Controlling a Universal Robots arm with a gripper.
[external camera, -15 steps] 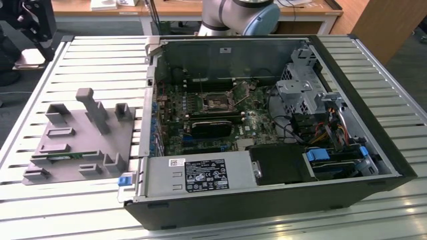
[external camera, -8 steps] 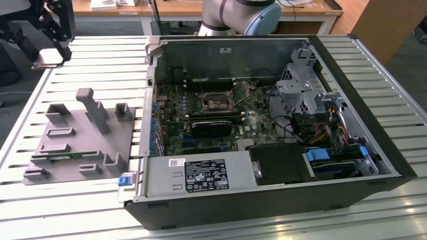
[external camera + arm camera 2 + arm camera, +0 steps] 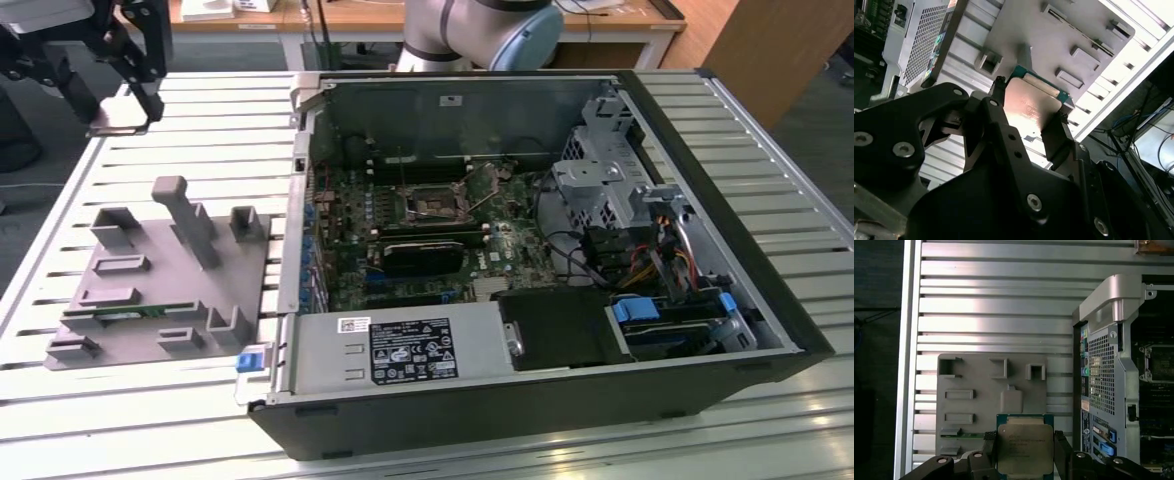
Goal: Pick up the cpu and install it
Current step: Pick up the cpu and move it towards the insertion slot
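The cpu (image 3: 1025,447), a flat square chip with a shiny metal top and green rim, sits between the two black fingers (image 3: 1061,446) of my gripper (image 3: 1025,452), which is shut on it. In the second wrist view the cpu (image 3: 1029,105) is pinched at its edges by the gripper (image 3: 1028,114). In the exterior view the gripper (image 3: 118,105) hangs at the far left, above the slatted table beyond the grey fixture tray (image 3: 147,290), with the cpu (image 3: 118,125) held flat under it. The motherboard's open socket (image 3: 434,205) lies inside the computer case (image 3: 534,250).
The grey fixture tray (image 3: 979,390) has raised posts and slots, with a green memory stick (image 3: 140,312) lying in it. The open case has a power supply (image 3: 400,350) at the front and drive cages with cables on the exterior view's right. The arm's base (image 3: 474,35) stands behind the case.
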